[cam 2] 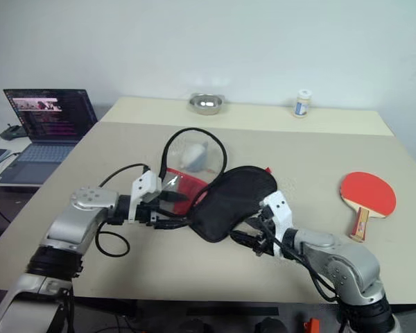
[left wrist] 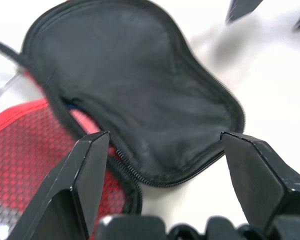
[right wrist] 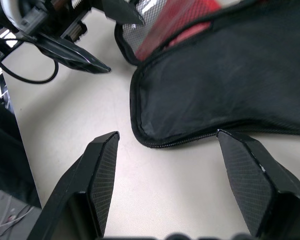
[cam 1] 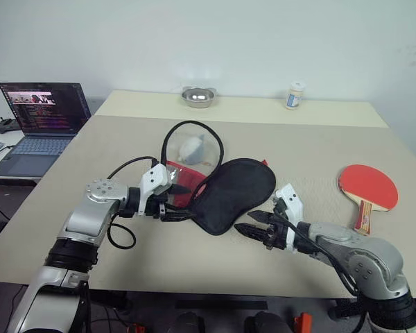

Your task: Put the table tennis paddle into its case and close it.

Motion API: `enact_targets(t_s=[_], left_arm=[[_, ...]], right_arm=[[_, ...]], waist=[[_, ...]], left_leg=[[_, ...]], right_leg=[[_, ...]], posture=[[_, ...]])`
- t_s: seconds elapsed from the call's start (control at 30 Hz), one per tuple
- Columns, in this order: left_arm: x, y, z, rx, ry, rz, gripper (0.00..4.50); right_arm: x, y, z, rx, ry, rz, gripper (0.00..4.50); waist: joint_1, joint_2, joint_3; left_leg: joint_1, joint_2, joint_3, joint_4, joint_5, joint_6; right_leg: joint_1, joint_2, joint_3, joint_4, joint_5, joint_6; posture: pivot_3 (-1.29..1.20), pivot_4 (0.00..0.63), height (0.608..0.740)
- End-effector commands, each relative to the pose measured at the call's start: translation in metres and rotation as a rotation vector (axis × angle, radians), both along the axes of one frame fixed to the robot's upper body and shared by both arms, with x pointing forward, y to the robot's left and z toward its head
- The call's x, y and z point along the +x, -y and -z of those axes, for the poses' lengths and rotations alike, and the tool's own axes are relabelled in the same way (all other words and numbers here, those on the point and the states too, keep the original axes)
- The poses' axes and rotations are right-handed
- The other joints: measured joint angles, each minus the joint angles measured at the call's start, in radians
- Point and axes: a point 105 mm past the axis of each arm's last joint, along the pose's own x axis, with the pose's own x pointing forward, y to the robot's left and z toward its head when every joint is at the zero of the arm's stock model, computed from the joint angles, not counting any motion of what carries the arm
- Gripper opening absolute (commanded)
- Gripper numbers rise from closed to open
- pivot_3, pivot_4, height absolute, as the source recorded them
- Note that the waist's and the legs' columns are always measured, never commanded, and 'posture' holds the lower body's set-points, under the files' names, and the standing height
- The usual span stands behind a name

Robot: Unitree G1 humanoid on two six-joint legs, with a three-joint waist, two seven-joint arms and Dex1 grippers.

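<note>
A beige table (cam 1: 125, 243) against a white wall holds the open case (cam 1: 229, 194) at centre, paddle (cam 1: 367, 189) lying well right. Both grippers, left (cam 1: 178, 202) and right (cam 1: 253, 223), spread empty beside the case. Laptop (cam 1: 38, 121) far left.

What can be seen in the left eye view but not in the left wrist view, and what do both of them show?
Left eye view alone: the table tennis paddle lying on the table, apart from the case, plus a laptop, a metal bowl and a small bottle. Left wrist view alone: the zip teeth along the case's edge. Both: the black case, lying open, and the open left gripper beside it.
</note>
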Motion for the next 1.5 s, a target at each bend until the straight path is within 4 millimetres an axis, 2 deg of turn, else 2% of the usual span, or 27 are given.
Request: enact_targets(t_s=[0.03,0.27,0.63,0.87,1.03,1.2,1.33,1.5], left_arm=[[-0.002,0.008,-0.031,-0.053,0.088,0.044,3.83],[-0.001,0.013,-0.038,-0.059,0.102,0.033,3.83],[0.005,0.015,-0.039,-0.049,0.112,0.018,3.83],[0.004,0.016,-0.038,-0.051,0.115,0.020,3.83],[0.003,0.015,-0.036,-0.052,0.100,0.008,3.90],[0.004,0.019,-0.037,-0.061,0.092,0.006,3.90],[0.004,0.021,-0.037,-0.063,0.092,0.010,3.90],[0.003,0.024,-0.038,-0.076,0.101,0.029,3.90]], right_arm=[[0.012,0.000,0.015,-0.044,-0.058,0.049,3.40],[0.027,-0.006,0.025,-0.062,-0.071,0.093,3.40],[0.039,-0.040,0.024,-0.020,-0.051,0.060,3.40],[0.039,-0.039,0.036,-0.067,-0.087,0.074,3.40],[0.042,-0.031,0.040,-0.076,-0.106,0.107,1.71],[0.052,-0.022,0.039,-0.041,-0.125,0.192,0.03],[0.057,-0.015,0.037,-0.016,-0.142,0.234,0.03],[0.062,0.009,0.029,-0.006,-0.149,0.278,0.03]], waist=[[-0.001,0.000,0.000],[-0.008,0.000,0.000],[-0.014,0.000,0.000],[-0.016,0.000,0.000],[-0.020,0.000,0.000],[-0.021,0.000,0.000],[-0.024,0.000,0.000],[-0.020,0.000,0.000]], left_leg=[[-0.001,0.000,0.000,0.000,0.000,0.000],[-0.002,0.001,0.000,0.000,0.000,0.000],[-0.001,0.005,0.000,0.001,0.001,-0.001],[-0.001,0.005,0.000,0.001,0.001,-0.002],[0.000,0.005,0.000,0.001,0.002,-0.002],[0.000,0.005,0.000,0.001,0.001,-0.002],[0.000,0.004,0.000,0.001,0.002,-0.003],[0.001,0.003,0.000,0.001,0.003,-0.003]], right_leg=[[-0.002,0.000,0.000,0.001,0.000,0.000],[-0.004,0.003,0.000,0.003,0.000,0.000],[-0.005,0.008,0.001,0.005,0.000,-0.001],[-0.005,0.008,0.002,0.006,0.001,-0.001],[-0.005,0.008,0.002,0.007,0.001,-0.001],[-0.005,0.008,0.002,0.006,0.001,-0.001],[-0.005,0.008,0.003,0.008,0.001,-0.001],[-0.005,0.007,0.003,0.011,0.001,-0.001]], posture=[[0.00,0.150,0.740],[0.00,0.150,0.740],[0.00,0.150,0.740],[0.00,0.150,0.740],[0.00,0.150,0.740],[0.00,0.150,0.740],[0.00,0.150,0.740],[0.00,0.150,0.740]])
